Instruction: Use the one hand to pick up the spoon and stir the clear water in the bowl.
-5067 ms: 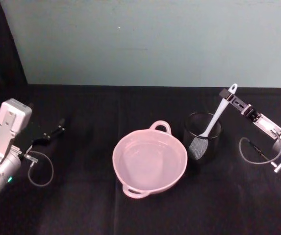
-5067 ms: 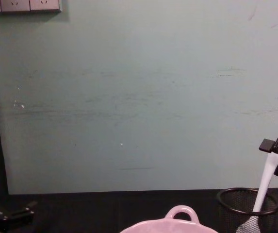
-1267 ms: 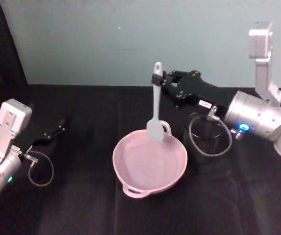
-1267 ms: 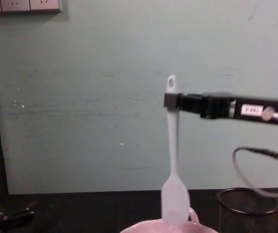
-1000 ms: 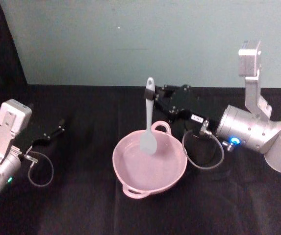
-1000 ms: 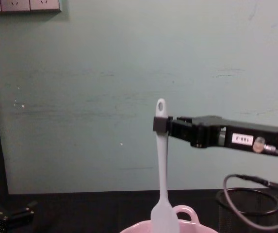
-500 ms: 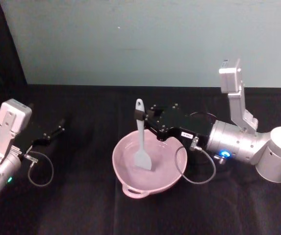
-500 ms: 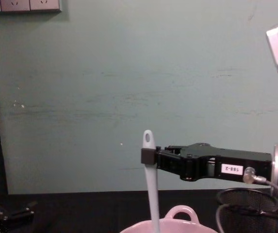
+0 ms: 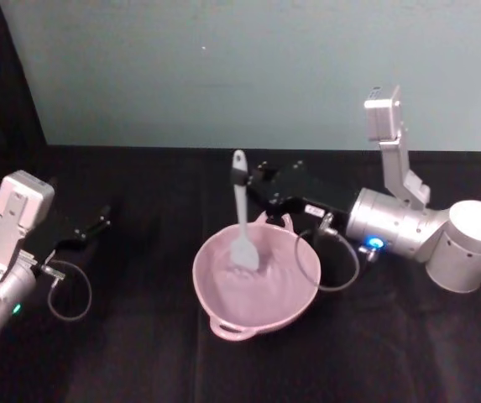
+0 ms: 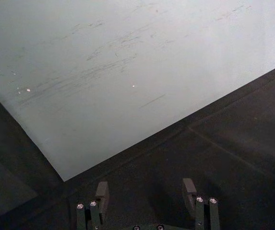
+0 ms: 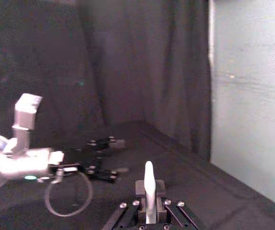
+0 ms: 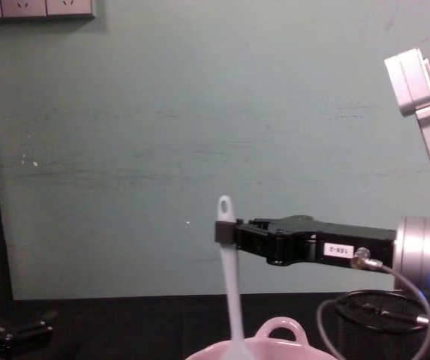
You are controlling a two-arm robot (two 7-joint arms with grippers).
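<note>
Above the bowl [image 9: 267,304], right tool [image 9: 242,181] pinching the spoon [image 9: 241,220] near its handle top, blade inside; left tool [image 10: 145,185] spread, far left

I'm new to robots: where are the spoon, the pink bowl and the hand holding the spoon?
spoon [image 9: 240,217]: head view, middle of its handle.
bowl [image 9: 198,267]: head view, left rim.
right gripper [image 12: 224,231]: chest view, fingertips clamped on the spoon's upper handle.
</note>
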